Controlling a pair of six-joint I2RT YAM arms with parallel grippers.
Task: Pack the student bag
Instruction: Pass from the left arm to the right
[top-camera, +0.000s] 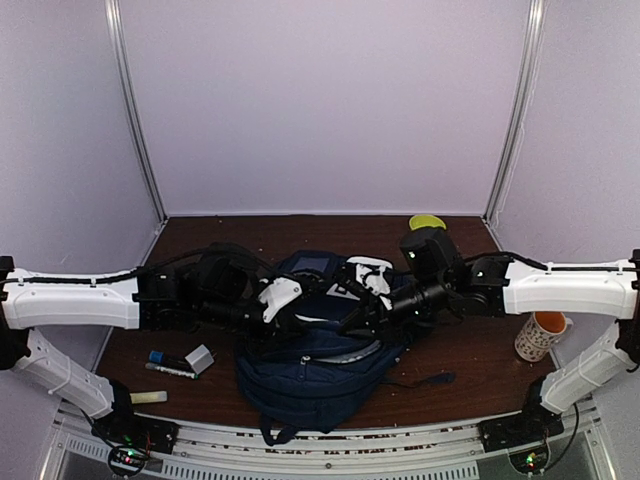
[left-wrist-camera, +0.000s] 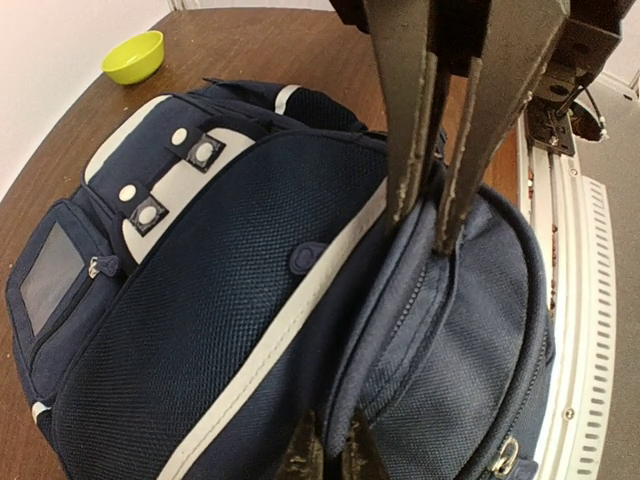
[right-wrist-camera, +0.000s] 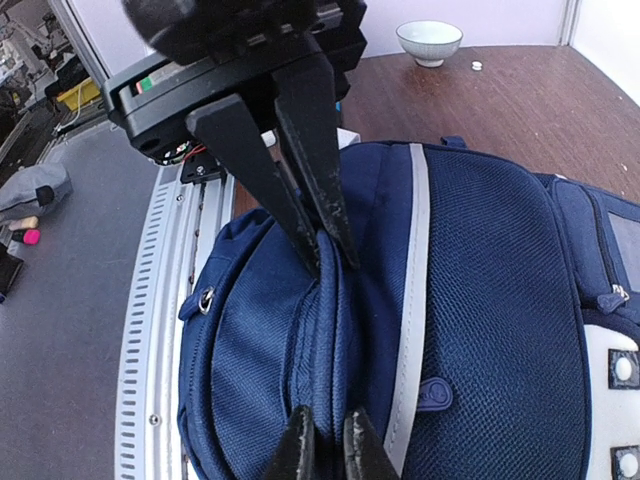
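Student bag (top-camera: 310, 375) lies on its back mid-table (top-camera: 470, 350), between the two arms, one end close to the near edge. The navy front panel faces up, and the white buckle patch (left-wrist-camera: 150, 190) is at the far end.

Left gripper (right-wrist-camera: 330, 262): fingers brought together on a raised fold of the bag's fabric beside the white stripe, with cloth pinched between the tips.

Right gripper (left-wrist-camera: 425, 230): comes at the same fold from the opposite side. Its jaws are narrow with fabric caught between them, so it grips the bag too. The two grippers sit close together along the ridge, tips facing each other.

Elsewhere: yellow-green bowl (top-camera: 427, 222) at the far edge of the table, well apart from the bag; patterned cup (top-camera: 540, 335) stands at the right side.
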